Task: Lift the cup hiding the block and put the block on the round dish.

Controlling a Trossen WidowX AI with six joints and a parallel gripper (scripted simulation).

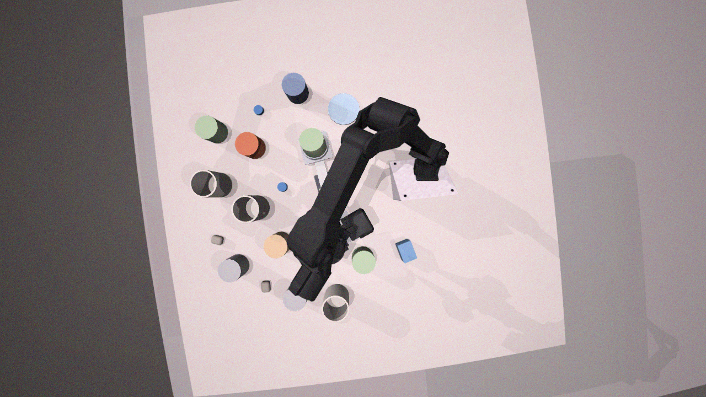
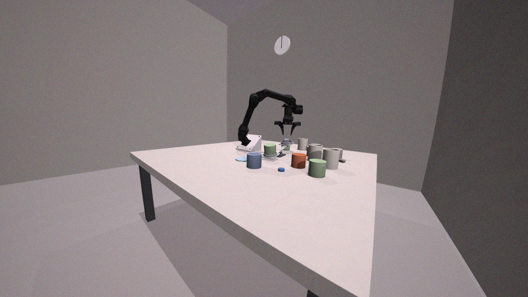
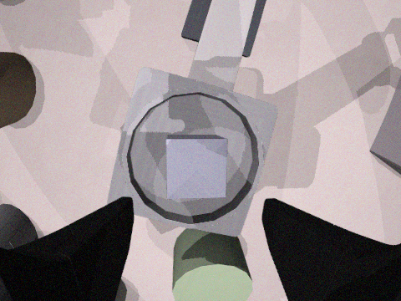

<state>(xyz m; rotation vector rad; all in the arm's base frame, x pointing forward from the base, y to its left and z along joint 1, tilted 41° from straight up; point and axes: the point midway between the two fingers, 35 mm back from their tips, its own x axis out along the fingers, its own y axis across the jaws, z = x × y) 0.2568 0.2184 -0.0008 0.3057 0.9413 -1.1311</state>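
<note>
A small grey-blue block (image 3: 196,169) (image 2: 286,140) lies uncovered inside the ring of the near balance pan (image 3: 262,117). My gripper (image 3: 199,210) (image 2: 287,129) is open and empty, and it hangs high above this pan. In the top view my arm hides the pan and block. One green cup (image 1: 363,259) (image 3: 212,279) stands upside down on the table beside the pan. The other green cup (image 1: 311,140) (image 2: 269,148) stands on the far pan. The round light-blue dish (image 1: 343,108) (image 2: 241,159) lies beyond the far cup, near my base.
Other cups stand left of the balance: blue (image 1: 294,85), green (image 1: 207,127), orange (image 1: 246,143), tan (image 1: 275,245) and grey (image 1: 229,269). Open grey tubes (image 1: 207,183) (image 1: 249,208) (image 1: 336,303) stand among them. A blue box (image 1: 405,250) lies right of the set-down cup.
</note>
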